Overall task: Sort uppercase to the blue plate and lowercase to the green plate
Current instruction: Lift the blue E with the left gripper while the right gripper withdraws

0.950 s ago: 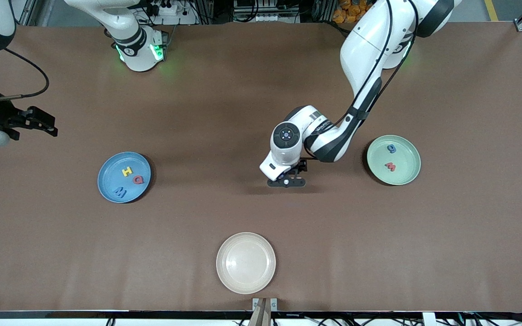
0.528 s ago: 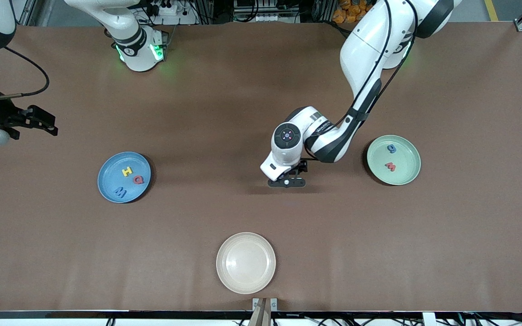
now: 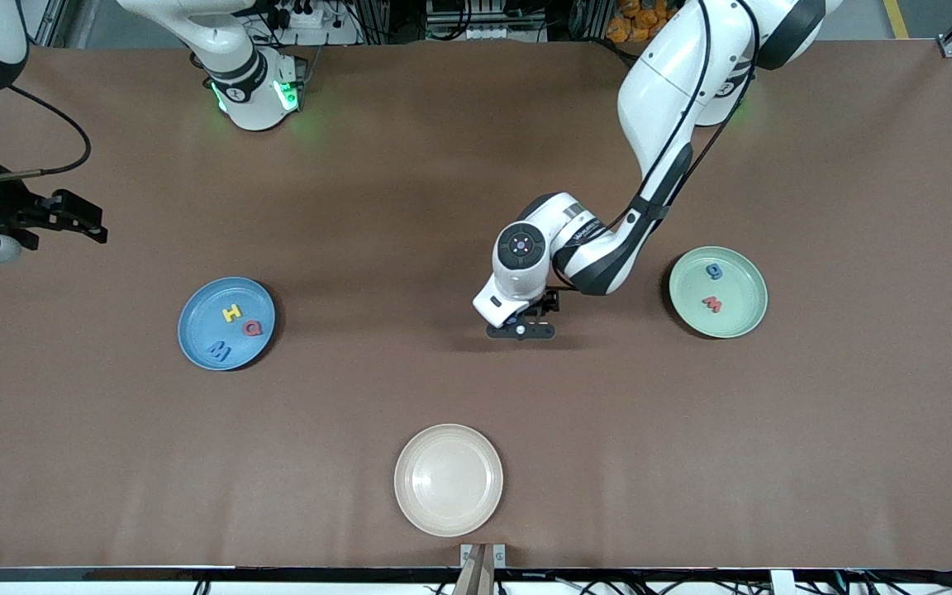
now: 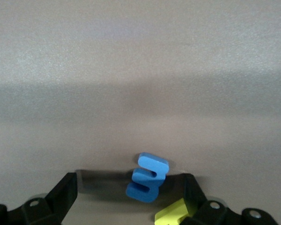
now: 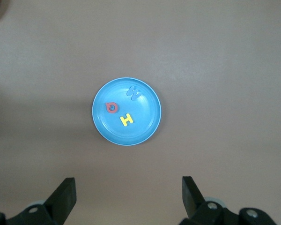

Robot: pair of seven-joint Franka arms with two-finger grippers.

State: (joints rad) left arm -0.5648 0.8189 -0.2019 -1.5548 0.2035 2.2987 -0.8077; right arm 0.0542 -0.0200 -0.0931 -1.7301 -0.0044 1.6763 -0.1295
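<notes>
Two letters lay between the left hand's (image 3: 521,331) spread fingers at surface centre: blue m (image 4: 147,177), yellow piece (image 4: 172,214). Closing might pinch both. Right hand (image 3: 71,216), open, waited at nine o'clock.

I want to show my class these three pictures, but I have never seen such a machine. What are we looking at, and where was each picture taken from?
Two white robot arms stand at a brown table. One picture looks down from high across it; the others come from cameras on each arm's wrist.

The round blue plastic plate holds a yellow H, red Q and blue M. The pale green plate holds a blue g and red w. A cream plate lies nearest the camera.

The left gripper, open, is low over a small blue foam letter beside a yellow piece. The right gripper waits open, holding nothing.
</notes>
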